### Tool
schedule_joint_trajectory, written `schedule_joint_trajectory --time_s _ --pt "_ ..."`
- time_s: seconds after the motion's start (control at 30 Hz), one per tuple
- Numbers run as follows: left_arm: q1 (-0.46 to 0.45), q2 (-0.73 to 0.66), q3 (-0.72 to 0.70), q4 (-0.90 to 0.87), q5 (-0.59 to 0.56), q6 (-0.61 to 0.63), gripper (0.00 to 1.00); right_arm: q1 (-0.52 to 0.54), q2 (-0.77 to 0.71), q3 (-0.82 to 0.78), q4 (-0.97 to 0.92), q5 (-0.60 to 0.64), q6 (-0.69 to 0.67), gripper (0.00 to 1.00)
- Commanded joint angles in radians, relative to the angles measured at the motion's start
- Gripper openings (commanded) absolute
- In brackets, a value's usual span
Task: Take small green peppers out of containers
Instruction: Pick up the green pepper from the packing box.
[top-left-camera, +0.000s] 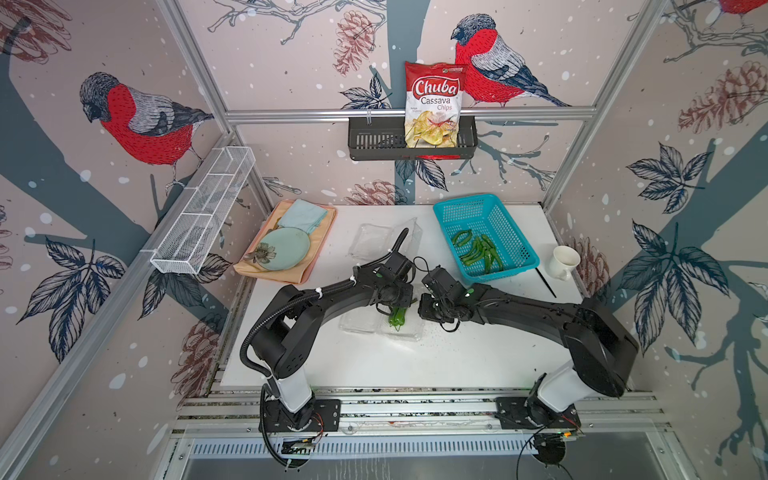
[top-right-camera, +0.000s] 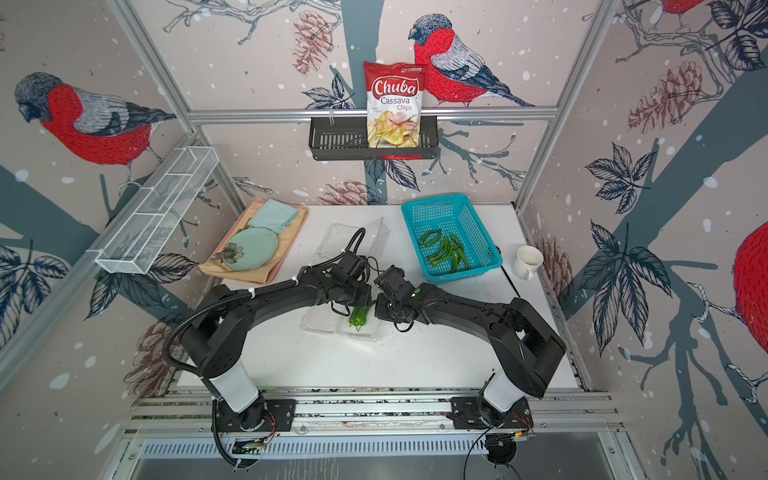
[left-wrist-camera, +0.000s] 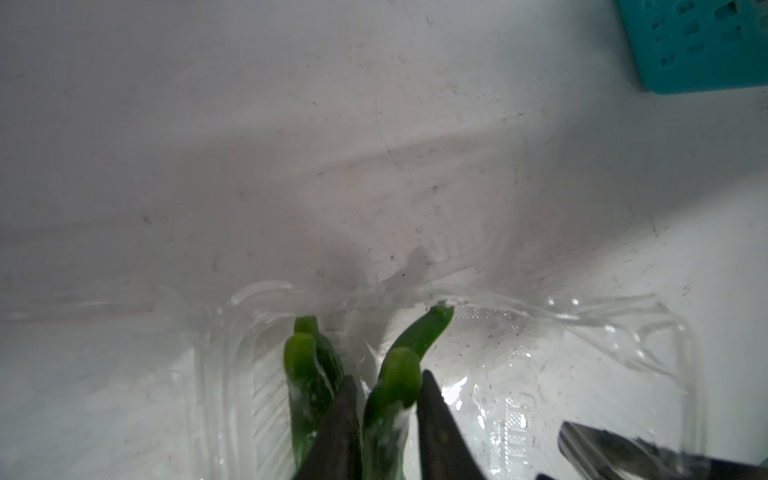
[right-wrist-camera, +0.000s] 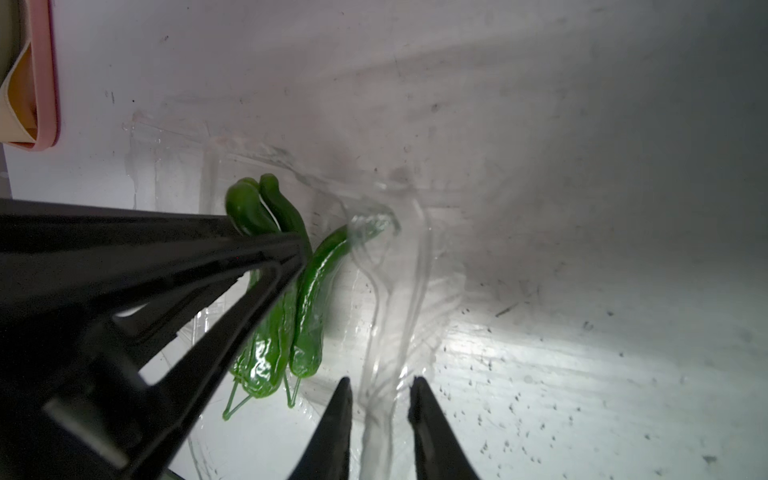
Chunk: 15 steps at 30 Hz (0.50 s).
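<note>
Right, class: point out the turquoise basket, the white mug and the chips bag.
basket (top-left-camera: 465, 200), in a top view, on its back rim.
mug (top-left-camera: 564, 262), in a top view, mid-body.
chips bag (top-left-camera: 434, 104), in a top view, printed front.

I count two clear boxes: the back box (top-left-camera: 370, 243) mid-worktop, and the front box (top-left-camera: 361, 323) nearer the front edge. At least three peppers (right-wrist-camera: 309, 316) lie in the front box. Roughly eight more are bunched in the one basket (top-left-camera: 498, 222) near the back right corner. There is one mug (top-left-camera: 564, 261) and one plate (top-left-camera: 286, 249).

Blk arms (top-left-camera: 519, 307), white bases (top-left-camera: 293, 390)
</note>
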Motion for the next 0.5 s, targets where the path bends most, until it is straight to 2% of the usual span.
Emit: schedule_joint_trajectory --time_s 0.0,0.13,0.2,0.27,0.33,0.47 --pt "-0.002 0.024 0.013 -0.007 -0.025 0.046 0.22 -0.003 0.0 -0.008 0.019 0.002 0.007 0.27" --pt "-0.002 0.036 -0.003 -0.003 -0.038 0.075 0.32 -0.008 0.004 -0.015 0.023 0.001 0.007 0.27" --pt "-0.005 0.039 -0.008 0.001 -0.039 0.084 0.32 -0.011 0.007 -0.016 0.025 0.001 0.006 0.26" --pt "-0.008 0.037 -0.012 0.008 -0.047 0.089 0.21 -0.013 0.01 -0.016 0.028 0.004 0.006 0.26" --pt "-0.01 0.03 -0.007 0.008 -0.052 0.091 0.0 -0.013 0.01 -0.016 0.03 0.003 0.004 0.26" --pt "-0.009 0.008 0.026 -0.016 -0.055 0.101 0.0 -0.012 0.004 -0.017 0.03 0.004 0.001 0.27"
